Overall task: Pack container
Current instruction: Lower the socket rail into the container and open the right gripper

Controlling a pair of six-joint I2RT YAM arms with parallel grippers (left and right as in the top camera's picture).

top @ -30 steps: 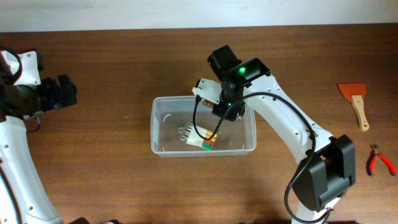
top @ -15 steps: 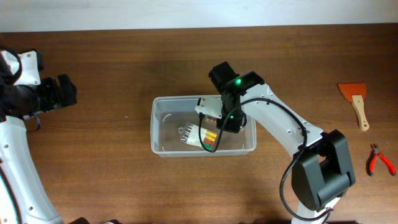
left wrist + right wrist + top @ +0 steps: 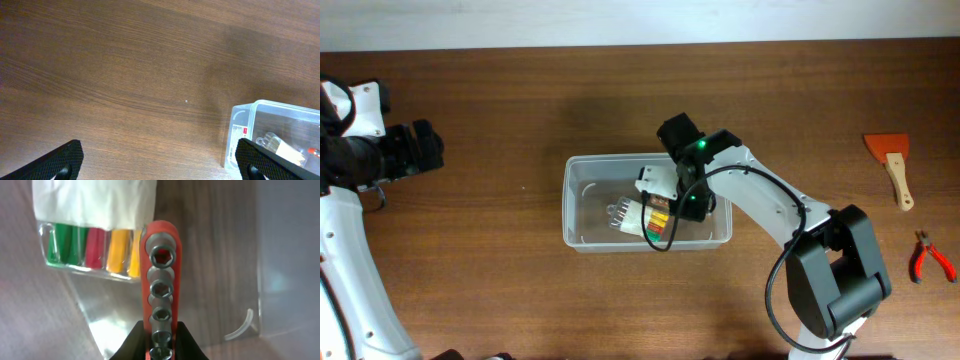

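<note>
Right gripper (image 3: 157, 341) reaches down into the container (image 3: 571, 205), which sits near the middle of the table (image 3: 500, 100). Its two black fingers press the sides of a red socket rail (image 3: 161, 270), so it is grasping that rail. Only the fingertips show at 6 o'clock in the wrist view, and the rail's lower end is cut off there. From overhead the right arm (image 3: 760, 195) covers most of the grip and part of the rail.

At 11 o'clock from the rail lies a clear packet (image 3: 95, 247) of green, red and yellow pieces under a white card; what the pieces are is hard to tell. A pale, shiny object (image 3: 617, 212) at the packet's 9 o'clock is too blurred to name.

Left gripper (image 3: 160, 162) hangs released at the table's 9 o'clock edge, well apart from the container, fingertips wide. An orange scraper (image 3: 890, 158) lies at 3 o'clock and red-handled pliers (image 3: 928, 258) at 4 o'clock.
</note>
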